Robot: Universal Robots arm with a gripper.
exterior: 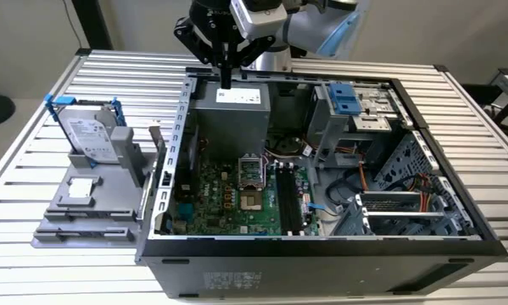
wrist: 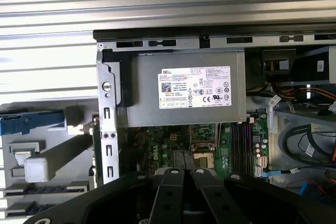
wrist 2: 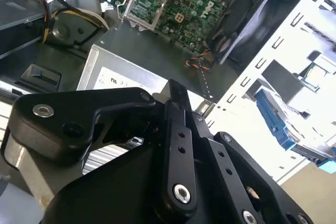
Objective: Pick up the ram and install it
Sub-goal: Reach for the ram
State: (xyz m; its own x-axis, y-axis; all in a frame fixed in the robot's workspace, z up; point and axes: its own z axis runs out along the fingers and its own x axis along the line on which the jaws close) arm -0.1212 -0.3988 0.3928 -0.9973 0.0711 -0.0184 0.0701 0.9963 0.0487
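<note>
1. Landmark: the open computer case [exterior: 322,267] lies on its side on a slatted table [exterior: 33,267]. All places below are given from this case.
2. Outside the case, on the exterior view's left, a grey holder [exterior: 75,222] sits just beside the case wall. It carries a hard drive [exterior: 88,133] in a blue frame.
3. The ram [exterior: 156,155] is judged to be in the long low slots at the holder's near edge in the exterior view, outside the case wall. It is too thin to confirm more.
4. The gripper [exterior: 226,81] hangs above the back edge of the case, over the grey power supply [exterior: 233,121]. Its fingers are drawn together with nothing seen between them. It is well apart from the ram.
5. Inside the case, the black memory slots [exterior: 288,203] run along the motherboard [exterior: 220,197], on the exterior view's right of the processor socket [exterior: 249,175]. No module is seen in any slot.
6. Step in hand (judgement): the pick-up is not yet done. To do it well:
   - Part the fingers before descending.
   - Set the fingers across the flat faces of the ram.
   - Grip the upper edge near its middle so the ram hangs level.
   - Keep clear of the case wall and the tall grey block [exterior: 122,149] on the holder.
   - Lift straight out of the holder.
</note>
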